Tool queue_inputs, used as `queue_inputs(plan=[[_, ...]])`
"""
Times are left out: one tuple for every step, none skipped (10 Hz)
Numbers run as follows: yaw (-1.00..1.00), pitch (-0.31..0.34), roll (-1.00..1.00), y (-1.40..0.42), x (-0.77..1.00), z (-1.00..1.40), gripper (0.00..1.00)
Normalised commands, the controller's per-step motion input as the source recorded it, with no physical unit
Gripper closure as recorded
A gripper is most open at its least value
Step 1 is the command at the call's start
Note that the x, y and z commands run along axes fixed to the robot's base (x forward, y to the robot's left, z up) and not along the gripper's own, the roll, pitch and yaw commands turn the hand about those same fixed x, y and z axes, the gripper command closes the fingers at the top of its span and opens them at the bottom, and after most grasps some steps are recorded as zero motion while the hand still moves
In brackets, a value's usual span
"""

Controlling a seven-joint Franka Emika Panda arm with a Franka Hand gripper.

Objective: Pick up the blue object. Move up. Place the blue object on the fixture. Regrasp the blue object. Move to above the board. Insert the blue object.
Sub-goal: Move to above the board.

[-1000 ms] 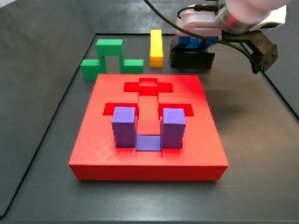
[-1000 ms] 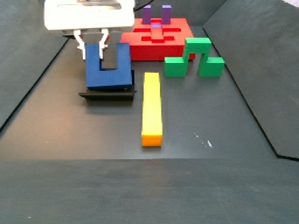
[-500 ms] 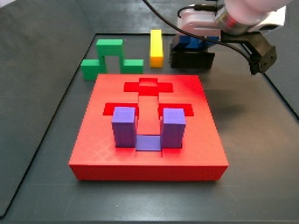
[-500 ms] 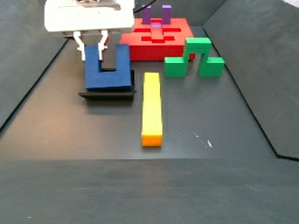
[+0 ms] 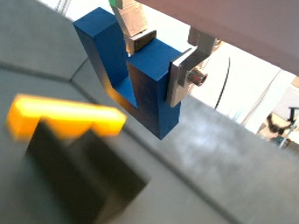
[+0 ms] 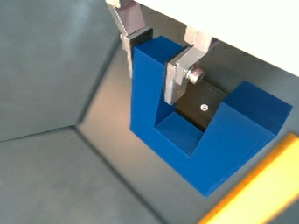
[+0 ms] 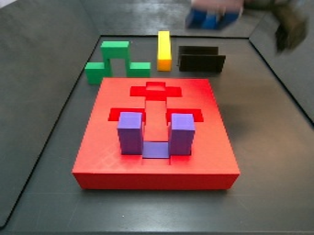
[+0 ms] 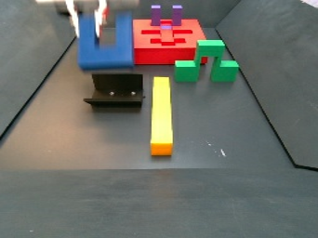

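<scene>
Lifted off the low black stepped fixture (image 8: pixel 113 89), the dark blue U-shaped plastic block (image 8: pixel 103 48) hangs above it, one prong clenched in the tool (image 6: pixel 160 51), freeing it for the trip toward the red slotted board (image 8: pixel 170 44).

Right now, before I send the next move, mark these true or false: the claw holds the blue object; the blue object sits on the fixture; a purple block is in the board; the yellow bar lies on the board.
1. The claw holds the blue object: true, fingers clamp one prong.
2. The blue object sits on the fixture: false, it hangs above it, clear.
3. A purple block stands in the board: true.
4. The yellow bar lies on the board: false, it lies on the floor beside the fixture.
</scene>
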Motion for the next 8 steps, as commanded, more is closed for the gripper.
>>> queue_inputs(plan=[[0.05, 0.000, -0.07, 0.01, -0.03, 1.40, 1.00], [0.04, 0.007, -0.02, -0.01, -0.02, 1.40, 1.00], [0.03, 0.007, 0.00, -0.03, -0.02, 1.40, 1.00], [0.01, 0.019, -0.02, 0.00, 0.01, 0.99, 1.00], [0.01, 0.035, 0.00, -0.01, 0.03, 0.62, 1.00], [0.00, 0.059, 0.00, -0.02, 0.04, 0.32, 1.00], [0.00, 0.072, 0.00, -0.02, 0.04, 0.24, 1.00], [-0.03, 0.047, -1.00, -1.40, -1.20, 0.28, 1.00]])
